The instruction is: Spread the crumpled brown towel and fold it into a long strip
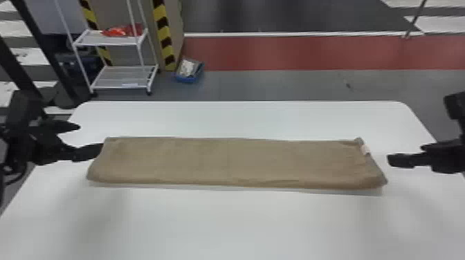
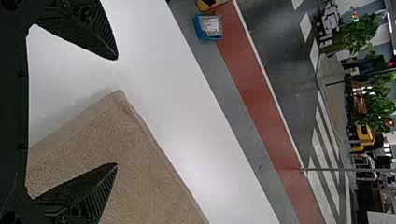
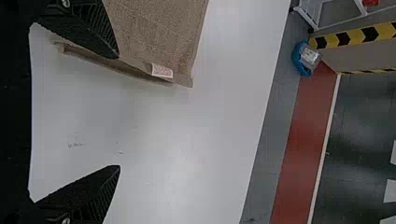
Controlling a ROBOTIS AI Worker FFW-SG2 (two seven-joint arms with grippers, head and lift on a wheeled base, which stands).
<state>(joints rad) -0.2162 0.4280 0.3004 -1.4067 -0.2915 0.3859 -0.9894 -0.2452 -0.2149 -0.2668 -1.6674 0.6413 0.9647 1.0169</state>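
Towel strip (image 1: 228, 164), table (image 1: 235, 224) along both long edges, right pincer (image 1: 407, 153) apart

Towel (image 1: 225, 162) lies lengthwise from left to right on the table (image 1: 242, 224), left gripper (image 1: 91, 139) at its left end, right gripper (image 1: 405, 154) beyond its right end. Behind the table, left side: rack (image 1: 107, 40); bin (image 1: 188, 79) on the floor (image 1: 276, 84), right of the rack

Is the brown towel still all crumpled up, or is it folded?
Folded: the towel lies as a long, flat strip across the white table, with fairly straight long edges.
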